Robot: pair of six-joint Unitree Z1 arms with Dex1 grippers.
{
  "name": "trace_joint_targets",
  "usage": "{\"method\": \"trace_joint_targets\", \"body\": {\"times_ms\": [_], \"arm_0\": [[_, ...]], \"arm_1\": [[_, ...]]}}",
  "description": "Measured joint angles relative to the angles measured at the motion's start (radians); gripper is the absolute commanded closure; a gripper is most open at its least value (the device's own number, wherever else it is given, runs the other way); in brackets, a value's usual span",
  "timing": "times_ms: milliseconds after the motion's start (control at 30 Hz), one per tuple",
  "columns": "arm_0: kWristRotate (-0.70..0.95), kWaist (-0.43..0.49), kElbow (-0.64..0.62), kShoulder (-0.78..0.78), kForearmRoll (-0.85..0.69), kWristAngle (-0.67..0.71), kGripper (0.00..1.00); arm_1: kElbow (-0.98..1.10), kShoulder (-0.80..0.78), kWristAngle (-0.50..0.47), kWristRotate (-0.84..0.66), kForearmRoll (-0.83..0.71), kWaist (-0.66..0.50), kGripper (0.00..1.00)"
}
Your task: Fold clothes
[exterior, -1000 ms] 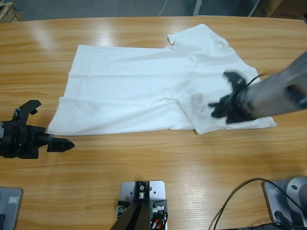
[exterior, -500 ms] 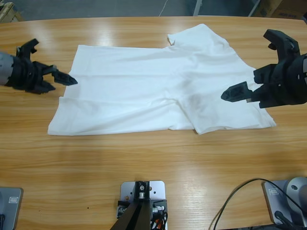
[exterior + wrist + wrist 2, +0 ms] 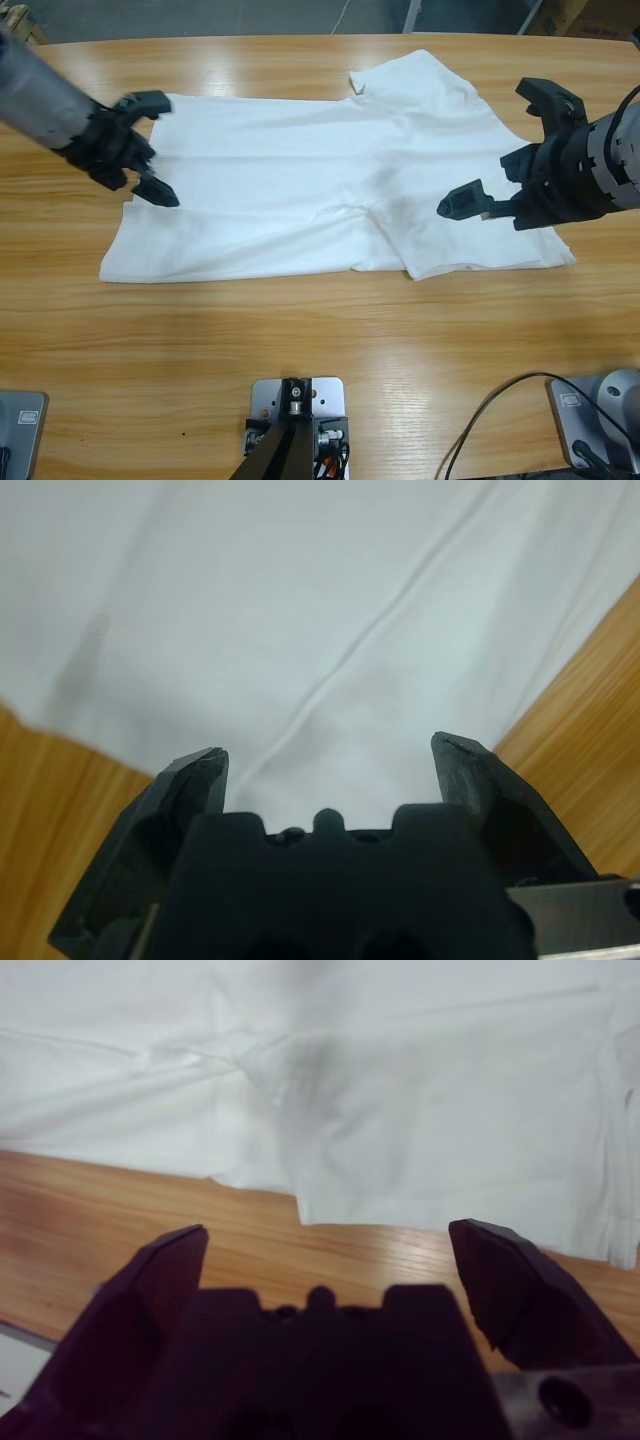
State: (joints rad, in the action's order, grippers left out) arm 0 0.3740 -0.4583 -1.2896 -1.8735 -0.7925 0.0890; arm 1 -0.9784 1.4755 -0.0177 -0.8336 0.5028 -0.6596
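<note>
The clothes are one white T-shirt (image 3: 300, 190) lying flat across the wooden table (image 3: 320, 340), with a sleeve (image 3: 420, 75) pointing to the far side and a creased flap at its near right corner. My left gripper (image 3: 170, 150) stands open over the shirt's left edge. In the left wrist view its jaws (image 3: 330, 752) straddle a long crease in the white cloth (image 3: 300, 600). My right gripper (image 3: 480, 148) hangs wide open above the shirt's right part. The right wrist view looks down past the open right gripper (image 3: 325, 1235) at the shirt's near edge (image 3: 400, 1090). Neither holds anything.
Bare wood (image 3: 320, 330) runs along the whole near side of the table, and a narrower strip (image 3: 250, 60) lies beyond the shirt. Boxes and floor show past the far edge. A black cable (image 3: 500, 400) loops at the near right.
The left arm swung from the near left of the table up to the shirt's left edge. The right gripper lifted off the shirt's right part, then drifted slightly left.
</note>
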Motion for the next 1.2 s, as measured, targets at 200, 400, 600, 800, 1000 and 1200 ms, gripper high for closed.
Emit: {"method": "trace_joint_targets", "body": {"times_ms": [200, 400, 600, 800, 1000, 1200], "arm_0": [[0.088, -0.04, -0.066, -0.104, -0.097, -0.018, 0.262], [0.103, -0.052, -0.095, -0.153, -0.112, -0.018, 0.343], [0.103, -0.053, -0.106, -0.181, -0.118, -0.018, 0.437], [0.103, -0.053, -0.106, -0.204, -0.124, -0.018, 0.389], [0.103, -0.053, -0.108, -0.221, -0.125, -0.018, 0.962], [0.102, -0.053, -0.108, -0.223, -0.137, -0.018, 1.0]], "arm_1": [[0.009, 0.014, 0.017, 0.0, -0.006, 0.0, 0.018], [0.009, 0.042, 0.021, 0.0, -0.017, 0.0, 0.041], [0.009, 0.068, 0.025, 0.0, -0.033, 0.0, 0.046], [0.009, 0.081, 0.026, 0.0, -0.04, 0.0, 0.046], [0.009, 0.086, 0.026, 0.0, -0.04, 0.0, 0.059], [0.009, 0.097, 0.028, 0.0, -0.055, 0.0, 0.059]]}}
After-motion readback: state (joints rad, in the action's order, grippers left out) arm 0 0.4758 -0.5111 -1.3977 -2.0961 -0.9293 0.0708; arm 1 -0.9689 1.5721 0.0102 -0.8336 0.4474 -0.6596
